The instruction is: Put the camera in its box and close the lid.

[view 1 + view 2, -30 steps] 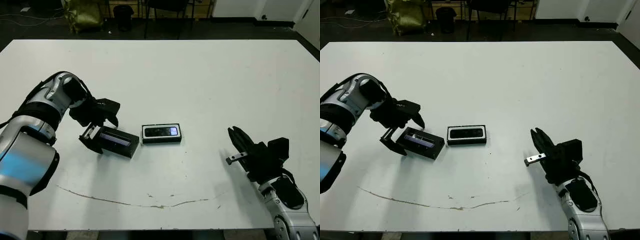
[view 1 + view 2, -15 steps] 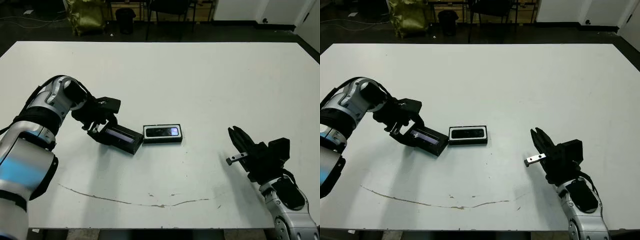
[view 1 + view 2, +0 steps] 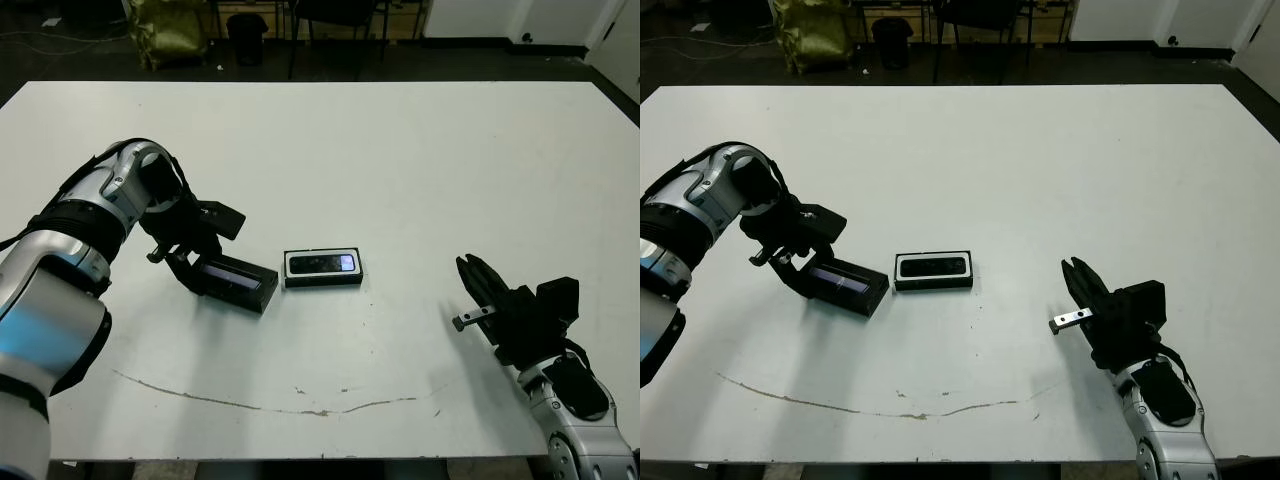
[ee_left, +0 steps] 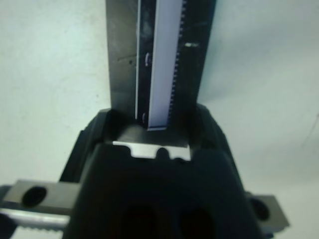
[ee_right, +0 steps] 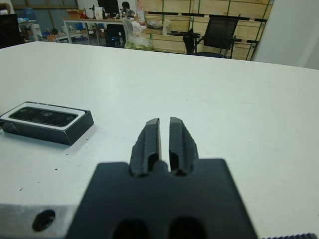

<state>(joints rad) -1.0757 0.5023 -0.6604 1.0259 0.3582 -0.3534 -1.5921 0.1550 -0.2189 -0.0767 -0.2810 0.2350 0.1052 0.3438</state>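
Head views: the box sits mid-bench with the camera already inside; the left tool pinches the lid by its far end, lid just beside the box. Left wrist view: fingers clamped on the lid's end. Right wrist view: right tool nearly closed, empty, well apart from the box. Closing is in hand; next, lift and square the lid over the box

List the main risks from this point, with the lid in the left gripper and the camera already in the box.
1. The left gripper holds the lid by one end only, so the lid may tilt or slip on lifting.
2. The lid's free end lies right beside the box; swinging it across could push the box, with the camera inside, since the right gripper is not bracing it.
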